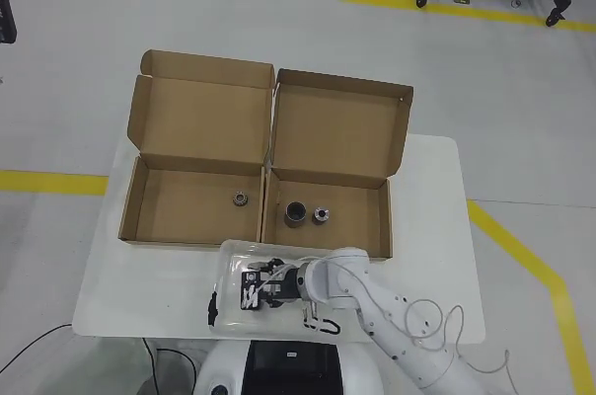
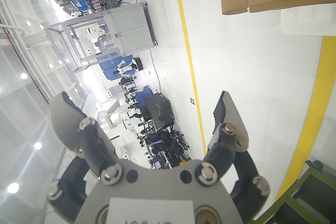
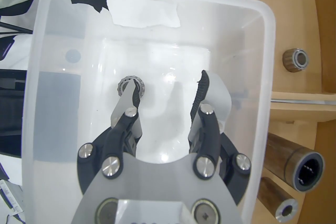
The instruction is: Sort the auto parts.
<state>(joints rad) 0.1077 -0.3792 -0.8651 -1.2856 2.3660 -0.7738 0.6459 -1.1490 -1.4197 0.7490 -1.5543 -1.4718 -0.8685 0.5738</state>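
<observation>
Ideally, the right pincer (image 3: 169, 86), its jaws apart inside the clear bin (image 3: 271, 33) with one finger lying over the small ring bearing (image 3: 141, 87) on the bin's floor, should shift sideways to straddle that ring before closing; the left pincer (image 2: 143, 97) stands apart too.

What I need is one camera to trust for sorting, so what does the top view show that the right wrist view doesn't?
Top view adds: both cardboard boxes whole, with their lids open. Right wrist view adds: a small ring part on the floor of the clear bin, partly behind one finger of the open right pincer. Shared: the bin, the pincer, and the three parts in the boxes.
</observation>
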